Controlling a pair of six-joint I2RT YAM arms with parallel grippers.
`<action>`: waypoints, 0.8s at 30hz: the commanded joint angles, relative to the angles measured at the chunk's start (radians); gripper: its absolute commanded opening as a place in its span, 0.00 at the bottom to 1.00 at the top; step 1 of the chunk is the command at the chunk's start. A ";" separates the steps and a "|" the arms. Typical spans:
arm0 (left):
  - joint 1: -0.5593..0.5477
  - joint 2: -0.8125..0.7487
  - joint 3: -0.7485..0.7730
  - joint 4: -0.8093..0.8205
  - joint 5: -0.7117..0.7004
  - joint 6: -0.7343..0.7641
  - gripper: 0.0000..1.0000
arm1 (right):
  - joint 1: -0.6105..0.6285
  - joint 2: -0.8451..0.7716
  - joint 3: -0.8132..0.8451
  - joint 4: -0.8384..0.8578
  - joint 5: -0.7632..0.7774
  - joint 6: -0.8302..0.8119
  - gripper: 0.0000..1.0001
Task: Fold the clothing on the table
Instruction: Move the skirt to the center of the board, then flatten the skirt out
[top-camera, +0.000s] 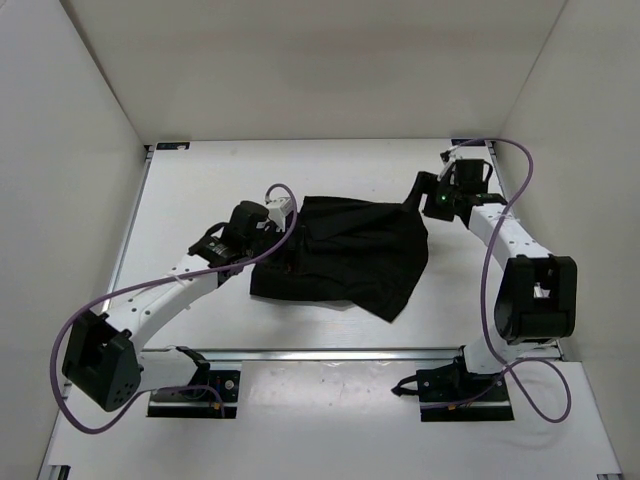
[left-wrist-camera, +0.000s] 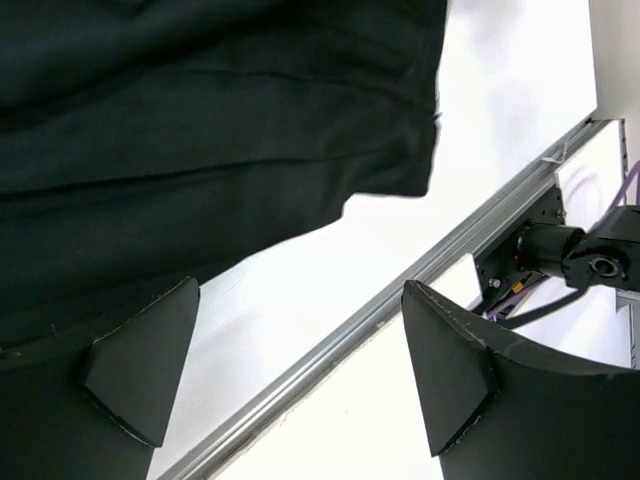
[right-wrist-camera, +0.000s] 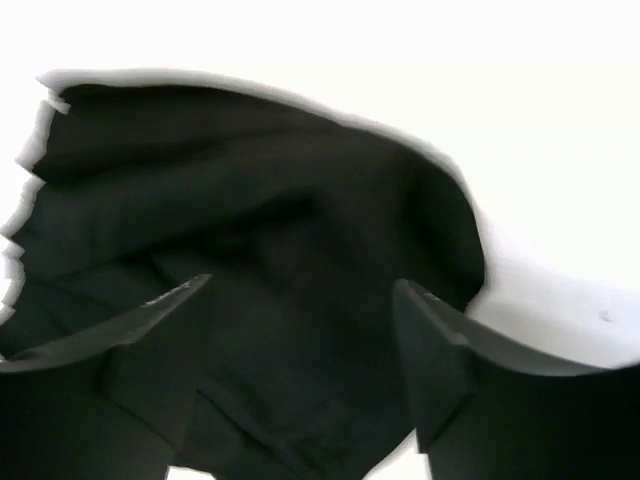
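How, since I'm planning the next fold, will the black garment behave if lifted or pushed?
Probably floppy: the black garment lies crumpled in soft folds, so a lifted corner would likely sag. It looks thin, so likely light for its size. Pushed on the smooth white table, it would probably bunch rather than slide whole.

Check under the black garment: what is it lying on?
The clothing lies on the white table, whose bare surface shows around its edges. Whatever is beneath the bunched fabric itself is covered and cannot be seen.
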 joint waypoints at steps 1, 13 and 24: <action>0.007 -0.009 -0.019 0.065 0.021 -0.021 0.95 | 0.032 -0.015 -0.041 -0.085 0.053 -0.062 0.74; 0.041 0.035 -0.068 0.146 0.073 0.000 0.98 | 0.060 -0.516 -0.533 -0.111 0.110 0.148 0.92; 0.085 0.027 -0.063 0.131 0.092 0.020 0.99 | 0.071 -0.621 -0.788 0.065 0.047 0.402 0.85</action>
